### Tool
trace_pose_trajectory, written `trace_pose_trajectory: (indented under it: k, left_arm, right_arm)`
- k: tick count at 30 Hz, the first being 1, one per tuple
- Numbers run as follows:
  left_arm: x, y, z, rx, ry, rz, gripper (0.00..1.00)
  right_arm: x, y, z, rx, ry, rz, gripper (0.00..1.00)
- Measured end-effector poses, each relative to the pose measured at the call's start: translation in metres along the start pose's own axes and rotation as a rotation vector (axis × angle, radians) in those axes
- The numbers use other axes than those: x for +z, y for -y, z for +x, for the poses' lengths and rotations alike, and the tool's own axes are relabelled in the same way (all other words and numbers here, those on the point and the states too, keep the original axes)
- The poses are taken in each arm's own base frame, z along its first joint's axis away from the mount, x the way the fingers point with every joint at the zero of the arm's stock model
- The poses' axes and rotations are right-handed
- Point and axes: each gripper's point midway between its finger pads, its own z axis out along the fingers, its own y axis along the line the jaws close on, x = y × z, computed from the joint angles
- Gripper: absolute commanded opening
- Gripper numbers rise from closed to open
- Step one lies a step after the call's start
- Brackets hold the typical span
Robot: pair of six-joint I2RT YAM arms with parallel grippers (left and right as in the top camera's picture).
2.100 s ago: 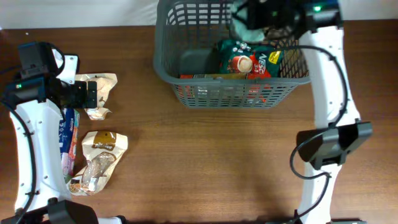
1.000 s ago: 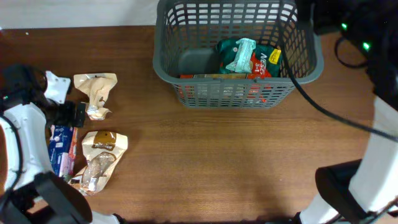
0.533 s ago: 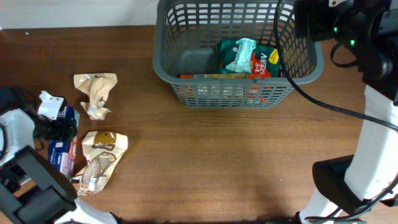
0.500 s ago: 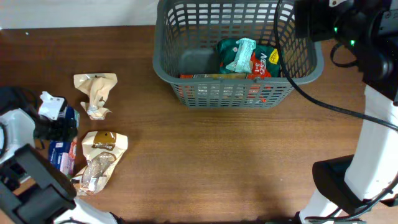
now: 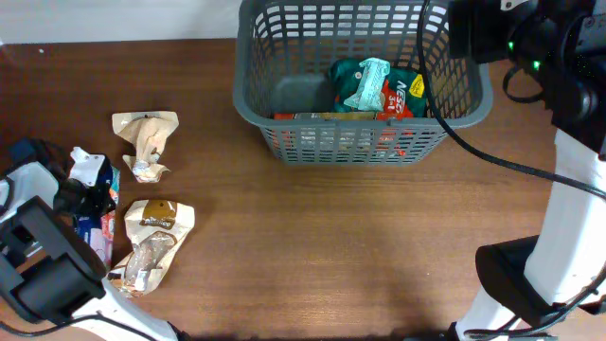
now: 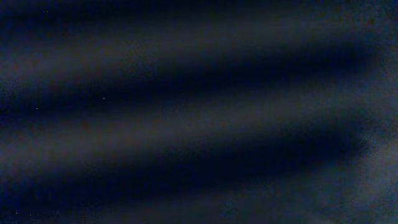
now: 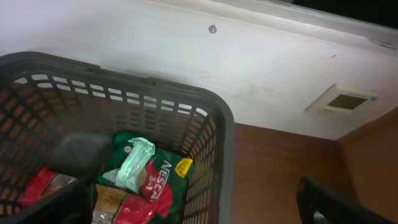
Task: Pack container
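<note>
The container (image 5: 254,104) is a dark grey slotted basket at the back middle of the table. Inside lie a green-and-red Nescafe packet (image 5: 405,93), a pale green packet (image 5: 365,83) on top of it, and flat boxes below. My left gripper (image 5: 87,197) is low at the far left, on a blue packet (image 5: 95,232); its wrist view is black, so the jaws are hidden. My right gripper (image 5: 471,33) hovers above the basket's right rim (image 7: 221,118). It (image 7: 193,199) stands open and empty to the right of the Nescafe packet (image 7: 163,180).
A crumpled cream packet (image 5: 144,142) lies at the left. Below it is a beige packet (image 5: 159,216) with a clear window, beside the blue one. A white wall (image 7: 186,56) runs behind the basket. The right arm's base (image 5: 516,275) stands front right.
My left arm came down toward the front and its gripper settled on the blue packet. The right arm drew back to the right of the basket, then held still.
</note>
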Motion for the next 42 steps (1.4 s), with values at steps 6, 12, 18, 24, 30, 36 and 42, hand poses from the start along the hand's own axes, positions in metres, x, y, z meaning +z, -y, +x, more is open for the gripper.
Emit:
trace_pose_trajectory:
  k: [6,12,18,24,30,36,42]
  left_arm:
    - [-0.026,0.003,-0.009,-0.058,-0.037,0.038,0.02]
    - [-0.154,-0.011,-0.128,-0.001,0.292,-0.138,0.02]
    - [-0.342,0.088,-0.255,0.268,0.866,-0.296,0.02]
    - [-0.463,0.244,-0.300,0.622,1.366,-0.214,0.01]
    - [-0.468,0.368,-0.297,0.929,1.525,0.057,0.02]
    - [-0.390,0.476,-0.289,1.118,1.406,0.360,0.02]
    - [-0.313,0.507,-0.293,1.131,1.233,0.471,0.01]
  right_arm:
    - [0.000,0.000,-0.004,0.003,0.016,0.002,0.99]
    - [0.000,0.001,-0.008,0.006,0.033,0.004,0.99]
    - [0.000,0.001,-0.006,0.005,0.024,0.003,0.99]
    - [0.000,0.000,0.003,-0.002,-0.012,-0.001,0.99]
    - [0.000,-0.001,0.006,-0.003,-0.024,-0.003,0.99]
    - [-0.010,0.008,0.004,0.004,-0.011,0.041,0.99]
    - [-0.117,0.066,-0.001,0.113,0.151,0.268,0.99]
